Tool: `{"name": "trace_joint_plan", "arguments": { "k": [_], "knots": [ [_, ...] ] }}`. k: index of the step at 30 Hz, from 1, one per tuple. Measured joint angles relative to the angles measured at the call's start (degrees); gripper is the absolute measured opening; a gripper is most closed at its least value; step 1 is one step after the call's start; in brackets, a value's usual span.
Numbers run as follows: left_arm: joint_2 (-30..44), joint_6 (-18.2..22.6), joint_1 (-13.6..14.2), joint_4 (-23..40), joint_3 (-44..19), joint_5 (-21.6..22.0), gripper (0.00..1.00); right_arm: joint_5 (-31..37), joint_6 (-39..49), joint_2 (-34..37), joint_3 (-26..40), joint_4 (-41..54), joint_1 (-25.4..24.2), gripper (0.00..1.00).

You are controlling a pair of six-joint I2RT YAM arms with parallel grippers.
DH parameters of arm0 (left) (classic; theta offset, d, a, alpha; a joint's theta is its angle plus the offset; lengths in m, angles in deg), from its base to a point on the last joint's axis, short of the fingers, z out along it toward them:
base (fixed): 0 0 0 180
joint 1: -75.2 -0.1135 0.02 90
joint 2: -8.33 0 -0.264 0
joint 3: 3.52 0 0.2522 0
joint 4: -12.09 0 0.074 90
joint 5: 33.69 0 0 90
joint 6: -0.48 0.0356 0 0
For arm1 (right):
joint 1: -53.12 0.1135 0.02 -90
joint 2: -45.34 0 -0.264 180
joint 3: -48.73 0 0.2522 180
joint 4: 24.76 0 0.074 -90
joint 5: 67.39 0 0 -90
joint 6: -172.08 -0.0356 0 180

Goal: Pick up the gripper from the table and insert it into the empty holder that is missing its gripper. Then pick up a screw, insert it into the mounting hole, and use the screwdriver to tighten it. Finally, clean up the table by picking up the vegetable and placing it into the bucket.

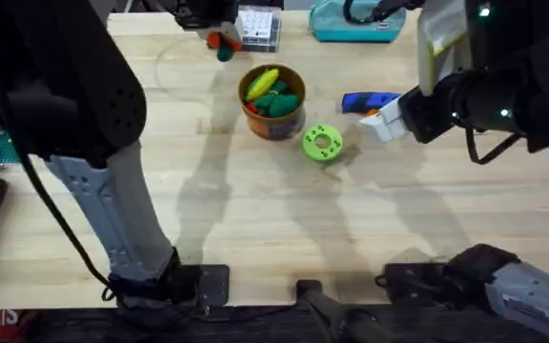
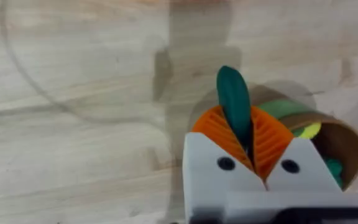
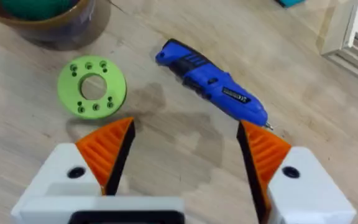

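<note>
The screwdriver [image 3: 213, 87] lies just beyond the wide-spread right end effector [image 3: 188, 152].

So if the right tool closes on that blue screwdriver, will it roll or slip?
The screwdriver lies flat on bare wood, and its rounded body looks apt to roll if nudged sideways. It looks rigid, probably heavy for its size. The right tool, open with ribbed orange pads, should grip its smooth casing reasonably well.

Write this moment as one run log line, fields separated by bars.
left gripper: shut on green toy piece | right gripper: open near screwdriver | vegetable: in left gripper
</note>
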Motion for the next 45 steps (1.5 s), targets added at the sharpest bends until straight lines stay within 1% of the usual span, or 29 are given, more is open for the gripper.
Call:
{"name": "trace_joint_plan", "arguments": {
  "k": [5,11,14,15,18,22,26,29,33,38,39,43,45],
  "knots": [
    [-3.6,0.7,0.0,1.5,0.0,0.4,0.029,0.0,0.0,0.0,0.0,-0.1,0.0,0.994],
    [-13.4,2.6,0.1,2.6,0.0,0.2,0.029,0.0,0.0,0.0,0.0,-0.1,0.0,0.994],
    [-18.3,4.6,0.1,2.0,2.3,-1.4,0.029,0.0,0.0,0.0,0.0,-0.1,0.0,0.994],
    [-19.9,5.5,0.1,1.6,3.8,-2.3,0.029,0.0,0.0,0.0,0.0,0.0,0.0,0.994],
    [-25.1,8.7,0.1,-1.5,11.6,-5.8,0.029,0.0,0.0,0.0,0.0,-0.1,0.0,0.994],
    [-31.2,13.0,0.2,-8.1,24.3,-9.5,0.029,0.0,0.0,0.0,0.0,0.0,0.0,0.994],
    [-37.3,15.6,0.7,-15.6,36.9,-11.2,0.029,0.0,0.1,0.0,0.0,0.0,0.0,0.994],
    [-41.0,16.6,2.3,-22.1,44.8,-12.0,0.029,0.0,0.1,0.0,0.0,0.0,0.0,0.994],
    [-41.6,16.3,4.8,-28.8,50.6,-12.5,0.029,0.0,0.1,0.0,0.0,-0.1,0.0,0.994],
    [-38.6,15.3,7.1,-32.2,52.0,-12.8,0.033,0.0,0.2,0.0,0.0,0.0,0.0,0.994],
    [-38.0,15.1,7.5,-32.4,52.0,-12.8,0.06,0.0,0.2,0.0,0.0,0.0,0.0,0.994],
    [-35.6,14.7,8.6,-32.6,52.0,-13.2,0.251,0.0,0.2,0.0,0.0,0.0,0.0,0.994],
    [-34.5,14.8,8.6,-32.8,52.0,-13.2,0.412,0.0,0.2,0.0,0.0,0.0,0.0,0.994]
  ]
}}
